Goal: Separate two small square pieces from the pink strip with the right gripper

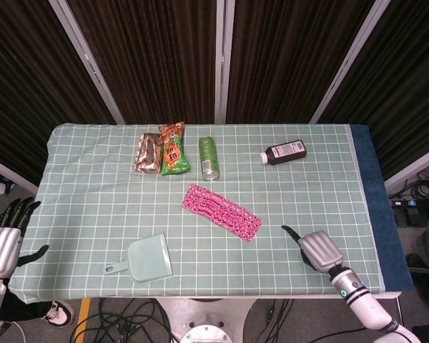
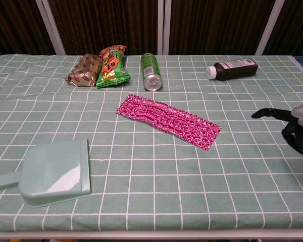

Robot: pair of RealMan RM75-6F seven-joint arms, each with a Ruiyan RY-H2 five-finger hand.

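A pink patterned strip (image 1: pixel 222 211) (image 2: pixel 168 120) lies flat and slanted near the middle of the green checked tablecloth. My right hand (image 1: pixel 316 249) (image 2: pixel 295 125) hovers over the table to the right of the strip, a short way from its near end, holding nothing, one finger pointing toward the strip and the rest curled under. My left hand (image 1: pixel 4 239) hangs off the table's left edge, fingers spread and empty; the chest view does not show it.
A mint dustpan (image 1: pixel 146 259) (image 2: pixel 53 172) lies front left. Along the back sit two snack packets (image 1: pixel 161 151) (image 2: pixel 102 66), a green can (image 1: pixel 209 157) (image 2: pixel 151 71) on its side and a dark bottle (image 1: pixel 285 152) (image 2: pixel 233 69) lying down.
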